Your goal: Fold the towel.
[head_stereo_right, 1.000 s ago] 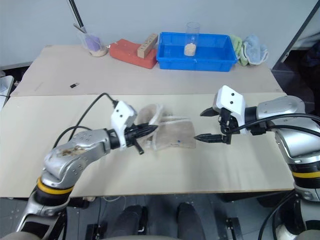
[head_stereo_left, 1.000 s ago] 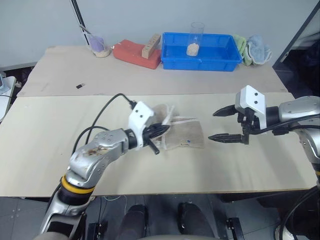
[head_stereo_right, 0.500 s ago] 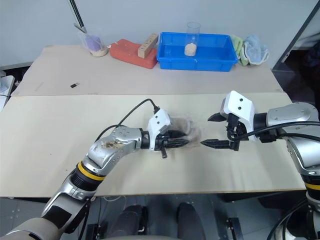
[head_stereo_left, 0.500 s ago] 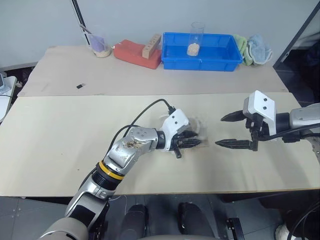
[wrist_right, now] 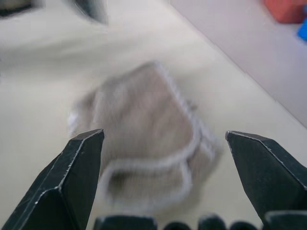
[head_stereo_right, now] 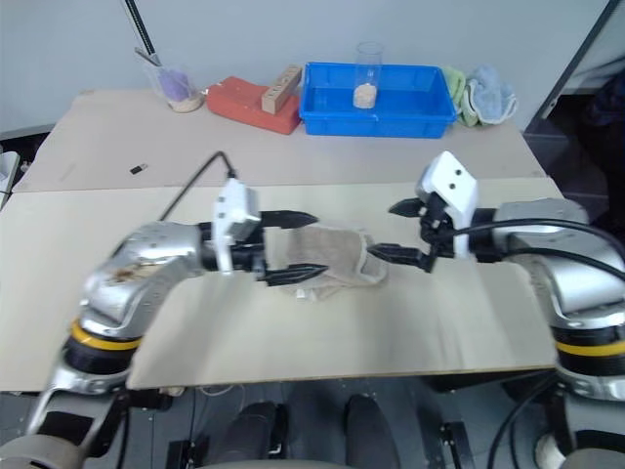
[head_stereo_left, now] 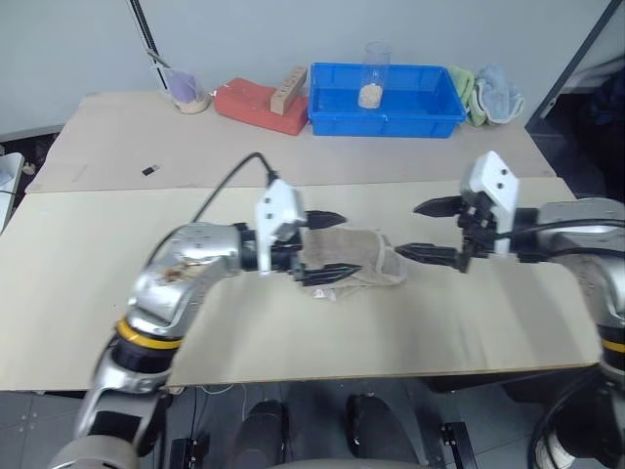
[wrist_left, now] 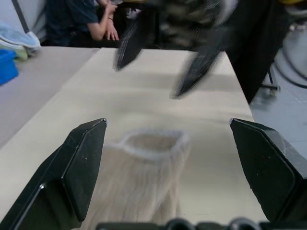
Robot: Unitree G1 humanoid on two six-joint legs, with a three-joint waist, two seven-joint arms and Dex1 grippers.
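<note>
Towel (head_stereo_left: 354, 256) is lying folded into a compact bundle on the near table (head_stereo_left: 78, 293), between the two grippers. Left gripper (head_stereo_left: 330, 245) is hovering at its left end, fingers spread wide and gripping nothing. Right gripper (head_stereo_left: 422, 232) is hanging just off its right end, jaws apart too. Blue bin (head_stereo_left: 386, 101) is sitting well beyond on the far table.

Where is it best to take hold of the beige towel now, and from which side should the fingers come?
Probably at the white-stitched edge of the towel nearest the right gripper, coming in low from the robot's right. That edge bulges up in a soft fold there, and the gripper is open facing it.
</note>
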